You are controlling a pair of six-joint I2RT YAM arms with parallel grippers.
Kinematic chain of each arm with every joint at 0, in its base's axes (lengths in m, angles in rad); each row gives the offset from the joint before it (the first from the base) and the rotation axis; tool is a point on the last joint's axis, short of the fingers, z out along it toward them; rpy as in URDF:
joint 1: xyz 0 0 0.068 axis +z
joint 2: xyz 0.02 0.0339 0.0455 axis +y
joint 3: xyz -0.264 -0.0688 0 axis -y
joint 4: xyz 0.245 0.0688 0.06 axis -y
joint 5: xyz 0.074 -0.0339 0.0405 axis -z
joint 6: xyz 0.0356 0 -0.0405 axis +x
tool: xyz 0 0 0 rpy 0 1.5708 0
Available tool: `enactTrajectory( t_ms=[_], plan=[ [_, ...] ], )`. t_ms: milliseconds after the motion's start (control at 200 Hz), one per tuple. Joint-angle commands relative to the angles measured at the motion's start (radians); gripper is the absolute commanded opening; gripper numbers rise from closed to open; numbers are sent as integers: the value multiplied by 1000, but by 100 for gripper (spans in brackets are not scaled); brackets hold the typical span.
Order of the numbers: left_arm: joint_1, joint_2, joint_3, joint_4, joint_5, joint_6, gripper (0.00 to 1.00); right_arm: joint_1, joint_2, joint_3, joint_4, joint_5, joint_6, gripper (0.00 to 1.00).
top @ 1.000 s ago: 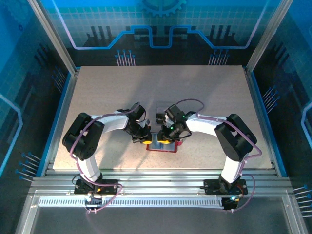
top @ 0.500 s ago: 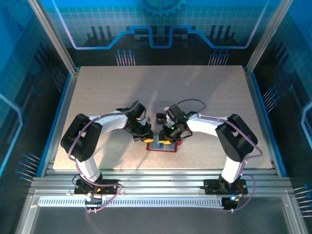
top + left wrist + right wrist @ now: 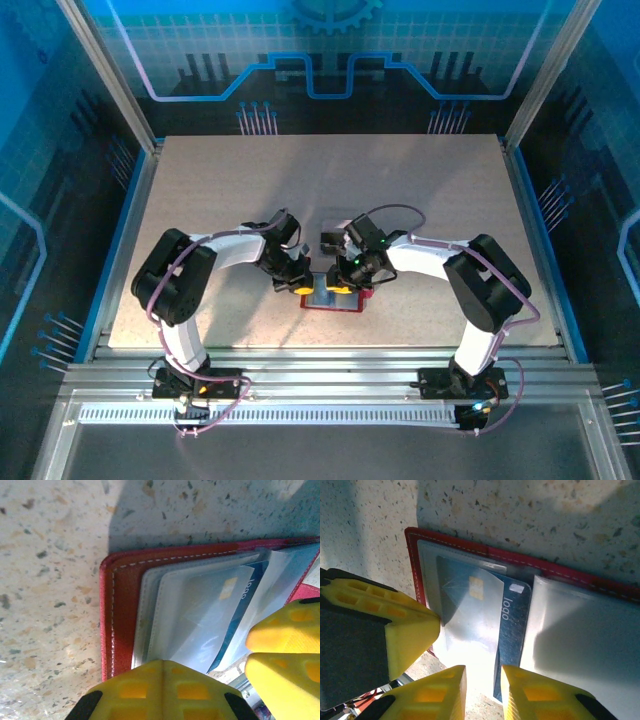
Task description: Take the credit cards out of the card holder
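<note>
Two grippers work on the card holder, which lies open on the table.
Left gripper, pressed together, apparently pins the holder's sleeves down. Right gripper, narrowly parted, straddles the edge of the blue card, likely to extract it. It does not grip the card.

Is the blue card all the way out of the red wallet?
No, the blue card lies partly under a clear sleeve inside the open red wallet.
</note>
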Motion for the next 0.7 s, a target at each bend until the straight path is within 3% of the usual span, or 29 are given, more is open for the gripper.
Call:
enactTrajectory(
  t_ms=[0,695],
  plan=[
    [-4,11,4,-53,-29,26,0,-11,11,-14,3,-2,6,25],
    [-4,9,-8,-62,-31,25,0,-14,49,-32,0,11,-19,25]
  ],
)
